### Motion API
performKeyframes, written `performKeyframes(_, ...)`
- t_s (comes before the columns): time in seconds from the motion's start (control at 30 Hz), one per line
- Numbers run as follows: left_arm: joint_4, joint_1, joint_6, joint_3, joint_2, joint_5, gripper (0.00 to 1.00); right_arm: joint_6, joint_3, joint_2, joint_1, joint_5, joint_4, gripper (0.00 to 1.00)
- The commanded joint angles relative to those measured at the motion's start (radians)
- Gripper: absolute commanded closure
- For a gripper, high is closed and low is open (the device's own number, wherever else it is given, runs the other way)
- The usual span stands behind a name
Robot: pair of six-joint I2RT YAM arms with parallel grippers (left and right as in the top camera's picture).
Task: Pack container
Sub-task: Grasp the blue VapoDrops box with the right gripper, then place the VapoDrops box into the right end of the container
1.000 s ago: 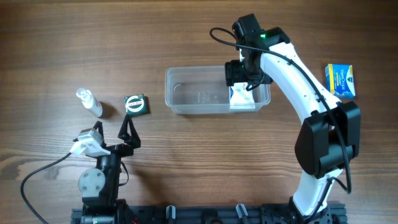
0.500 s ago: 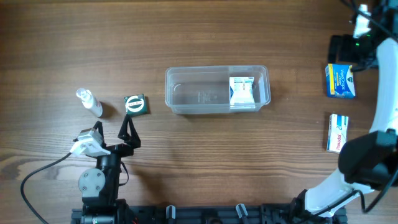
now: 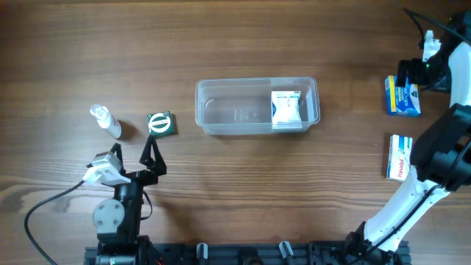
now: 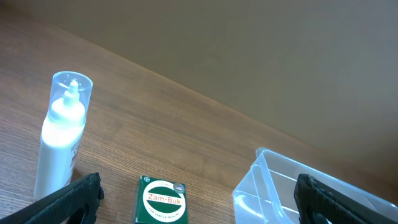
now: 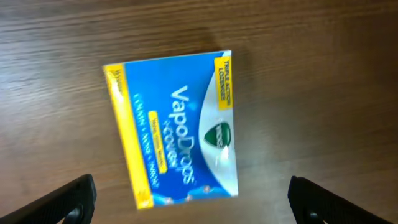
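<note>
The clear plastic container [image 3: 235, 110] lies mid-table and holds a small white box [image 3: 287, 110] at its right end; its corner shows in the left wrist view [image 4: 292, 193]. My right gripper [image 3: 409, 73] is open and empty, hovering above a blue and yellow VapoDrops box [image 3: 403, 96], which lies between the spread fingers in the right wrist view [image 5: 174, 127]. My left gripper [image 3: 153, 156] is open and empty, resting just in front of a green Zam-Buk box [image 3: 161, 123], also seen in the left wrist view [image 4: 163, 200].
A small white bottle [image 3: 107, 121] stands left of the Zam-Buk box and shows in the left wrist view [image 4: 59, 146]. A white Panadol box [image 3: 399, 157] lies near the right edge, in front of the VapoDrops box.
My right gripper has left the container, leaving the white box inside, and swung to the far right, now above the VapoDrops box. The left arm has not moved.
</note>
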Motion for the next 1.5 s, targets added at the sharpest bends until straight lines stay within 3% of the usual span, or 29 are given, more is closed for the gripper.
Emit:
performKeyframes(0.0, -0.006, -0.005, -0.005, -0.003, -0.006, 0.002, 0.0, -0.028, -0.002, 0.076, 0.002, -0.024, 0.015, 0.0)
performKeyframes(0.43, -0.005, -0.005, -0.005, -0.003, -0.006, 0.002, 0.0, -0.036, -0.002, 0.184, 0.0, -0.068, 0.046, 0.01)
performKeyframes(0.6, -0.006, -0.005, -0.005, -0.003, -0.006, 0.002, 0.0, 0.031, 0.016, 0.182, 0.001, -0.054, 0.019, 0.15)
performKeyframes(0.67, -0.005, -0.005, -0.005, -0.003, -0.006, 0.002, 0.0, 0.037, 0.045, 0.176, 0.001, -0.058, -0.002, 0.17)
performKeyframes(0.83, -0.006, -0.005, -0.005, -0.003, -0.006, 0.002, 0.0, 0.063, 0.075, 0.109, 0.003, -0.089, -0.032, 0.18)
performKeyframes(0.97, -0.006, -0.005, -0.005, -0.003, -0.006, 0.002, 0.0, 0.088, 0.075, -0.047, 0.032, -0.232, -0.113, 0.2)
performKeyframes(1.17, -0.005, -0.005, -0.005, -0.003, -0.006, 0.002, 0.0, 0.143, 0.075, -0.325, 0.244, -0.435, -0.29, 0.2)
performKeyframes(1.27, -0.005, -0.005, -0.005, -0.003, -0.006, 0.002, 0.0, 0.305, 0.062, -0.351, 0.456, -0.301, -0.373, 0.19)
performKeyframes(1.47, -0.006, -0.005, -0.005, -0.003, -0.006, 0.002, 0.0, 0.525, -0.113, -0.349, 0.725, -0.187, -0.248, 0.18)
